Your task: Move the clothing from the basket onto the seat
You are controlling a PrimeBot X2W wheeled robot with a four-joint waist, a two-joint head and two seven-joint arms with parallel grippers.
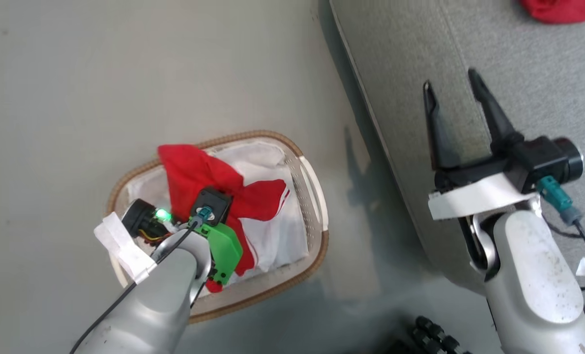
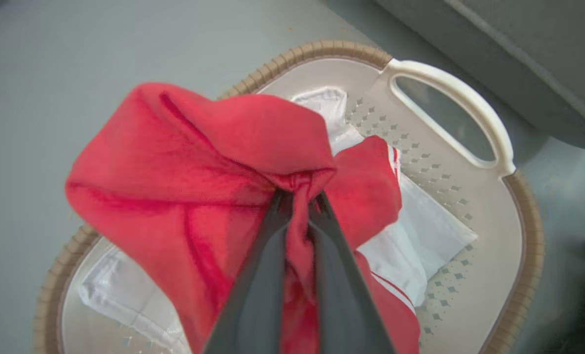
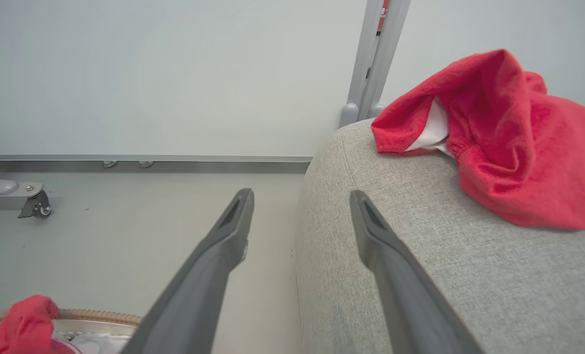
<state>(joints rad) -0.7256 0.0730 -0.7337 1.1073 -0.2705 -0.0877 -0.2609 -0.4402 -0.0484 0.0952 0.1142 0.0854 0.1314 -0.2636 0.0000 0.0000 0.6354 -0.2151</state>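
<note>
Two red garments in play! Head view: one red garment (image 1: 194,167) bunched over the basket (image 1: 253,133) on the floor (image 1: 76,73), second garment (image 1: 563,10) up on the seat (image 1: 518,73), right gripper (image 1: 449,79) spread wide, empty. Left wrist view: left gripper (image 2: 300,196) pinched tight on the red garment's fold. Right wrist view: fingers apart by the seat's edge, nothing between.

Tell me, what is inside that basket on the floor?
Inside the basket is a red garment, pinched by the closed left gripper, over a thin white sheet. Anything beneath the garment and sheet is covered.
</note>
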